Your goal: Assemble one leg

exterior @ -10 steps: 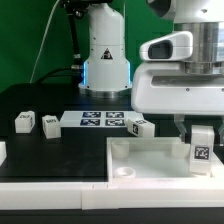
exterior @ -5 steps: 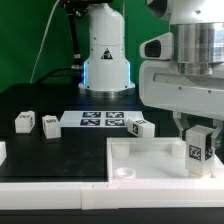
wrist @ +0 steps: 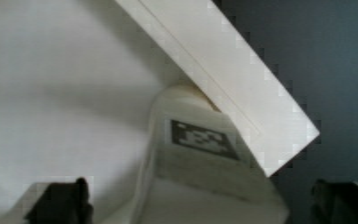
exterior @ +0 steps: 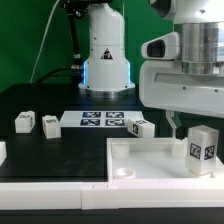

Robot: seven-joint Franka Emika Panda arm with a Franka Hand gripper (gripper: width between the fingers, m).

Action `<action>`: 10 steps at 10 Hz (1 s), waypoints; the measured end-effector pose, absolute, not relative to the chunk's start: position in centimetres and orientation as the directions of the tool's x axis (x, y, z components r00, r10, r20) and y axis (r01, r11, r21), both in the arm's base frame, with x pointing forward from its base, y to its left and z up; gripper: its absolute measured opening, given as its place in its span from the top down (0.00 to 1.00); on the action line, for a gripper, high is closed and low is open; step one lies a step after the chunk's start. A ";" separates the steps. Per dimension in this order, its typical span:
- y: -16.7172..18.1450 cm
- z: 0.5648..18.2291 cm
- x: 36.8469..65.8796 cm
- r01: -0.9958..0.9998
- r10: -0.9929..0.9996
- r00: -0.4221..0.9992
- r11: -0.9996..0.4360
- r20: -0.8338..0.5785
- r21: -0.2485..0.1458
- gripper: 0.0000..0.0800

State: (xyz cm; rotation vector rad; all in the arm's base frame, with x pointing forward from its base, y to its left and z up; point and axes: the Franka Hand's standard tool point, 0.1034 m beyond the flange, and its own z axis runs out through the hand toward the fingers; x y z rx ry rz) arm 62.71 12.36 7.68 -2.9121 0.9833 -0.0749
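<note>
The leg (exterior: 203, 148), a small white post with a black-and-white tag on its face, stands upright on the large white panel (exterior: 150, 160) at its corner on the exterior view's right. My gripper (exterior: 200, 125) hangs directly over it. In the wrist view the leg (wrist: 202, 160) lies between my two dark fingertips (wrist: 60, 200), which stand wide apart with a gap on each side, so the gripper (wrist: 202, 205) is open around the leg and not touching it.
Three more loose legs (exterior: 24, 122) (exterior: 50, 125) (exterior: 139, 127) lie on the black table behind the panel. The marker board (exterior: 100, 120) lies among them. The robot's white base (exterior: 105, 60) stands at the back. A white part (exterior: 2, 150) shows at the left edge.
The leg turned and tilted slightly half a second ago and now stands straight again. The gripper body has risen a little. The fingers are now off the leg.
</note>
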 end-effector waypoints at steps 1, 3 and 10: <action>12.6 7.6 62.6 -0.493 -0.496 0.867 -0.867 0.038 -0.068 0.20; 12.3 7.7 62.6 -0.245 -0.246 0.969 -0.969 0.027 -0.039 0.19; 12.2 8.0 62.8 0.192 0.192 0.980 -0.981 0.046 -0.012 0.31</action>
